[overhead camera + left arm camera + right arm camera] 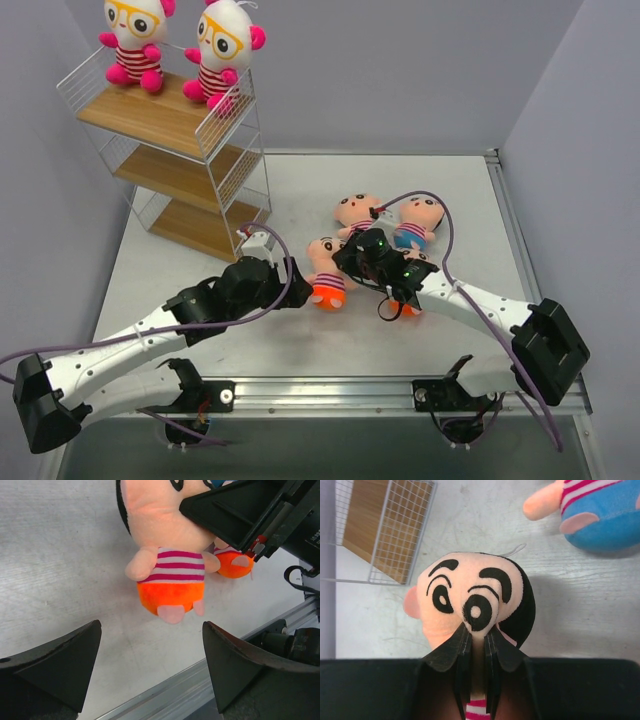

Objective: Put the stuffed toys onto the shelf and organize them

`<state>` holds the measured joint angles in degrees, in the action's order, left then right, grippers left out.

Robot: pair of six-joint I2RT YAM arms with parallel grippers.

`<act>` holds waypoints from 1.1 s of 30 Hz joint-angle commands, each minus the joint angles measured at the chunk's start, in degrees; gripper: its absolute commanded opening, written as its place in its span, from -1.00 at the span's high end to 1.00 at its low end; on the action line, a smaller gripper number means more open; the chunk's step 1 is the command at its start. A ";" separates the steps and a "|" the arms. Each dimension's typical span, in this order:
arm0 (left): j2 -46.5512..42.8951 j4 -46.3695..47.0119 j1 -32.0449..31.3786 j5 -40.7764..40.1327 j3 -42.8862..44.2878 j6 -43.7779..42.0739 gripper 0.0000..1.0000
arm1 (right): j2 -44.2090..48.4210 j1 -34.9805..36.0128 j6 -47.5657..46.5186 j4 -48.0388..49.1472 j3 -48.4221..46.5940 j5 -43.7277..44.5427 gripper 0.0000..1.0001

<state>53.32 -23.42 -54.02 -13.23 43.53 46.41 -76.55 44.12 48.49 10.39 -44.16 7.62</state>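
Observation:
Two white-headed stuffed toys with yellow glasses (135, 35) (222, 50) sit on the top board of the white wire shelf (150, 120). Several peach-skinned toys lie mid-table. My right gripper (362, 255) (477, 632) is shut on the face of an orange-bottomed toy (325, 275) (470, 600) (167, 565). My left gripper (296, 276) (150, 670) is open and empty just left of that toy, its feet between and beyond my fingers (65, 660). A blue-bottomed toy (415, 225) (600, 515) and another peach toy (355, 210) lie behind. A second orange-bottomed toy (405, 303) (234, 562) lies under my right wrist.
The shelf's two lower boards (175, 172) hold nothing that I can see. The shelf's bottom corner shows in the right wrist view (390, 530). The table's metal front rail (330, 392) (200, 685) runs close below my left gripper. Purple cables loop over both arms.

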 commanded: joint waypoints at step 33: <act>2.05 4.72 -3.73 -12.08 -1.96 10.01 0.95 | 3.52 3.43 9.52 11.85 2.86 2.13 0.46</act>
<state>57.01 -14.35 -58.06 -22.46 40.29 54.92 -72.97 47.03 59.29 22.09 -41.01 8.45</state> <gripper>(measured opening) 0.058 0.234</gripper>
